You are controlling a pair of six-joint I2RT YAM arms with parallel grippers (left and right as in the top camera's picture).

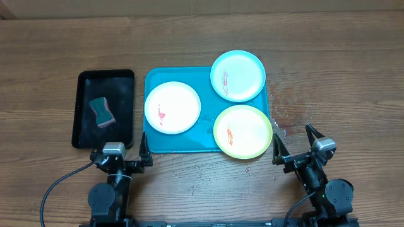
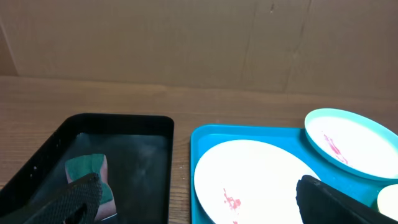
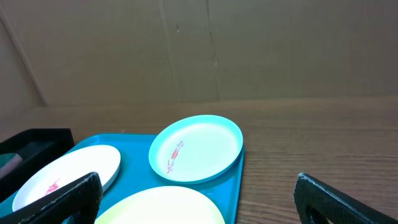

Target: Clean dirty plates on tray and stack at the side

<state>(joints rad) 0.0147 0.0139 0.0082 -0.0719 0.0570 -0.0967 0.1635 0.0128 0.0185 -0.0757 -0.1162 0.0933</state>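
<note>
Left gripper (image 1: 120, 156), right gripper (image 1: 295, 142): fingers spread wide, nothing held. Beyond them, teal tray (image 1: 189, 144). Yellow-green plate (image 1: 243, 131) overhangs near-right corner. White plate (image 1: 172, 107) at left. Blue-mint plate (image 1: 237, 75) at far-right, over rim. Red-orange smear on each.

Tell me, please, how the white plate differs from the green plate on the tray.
The white plate is white; the green plate is yellow-green. The white plate sits at the tray's left side; the green plate overhangs its near right corner. Both are round, similar in size, with a red smear.
</note>
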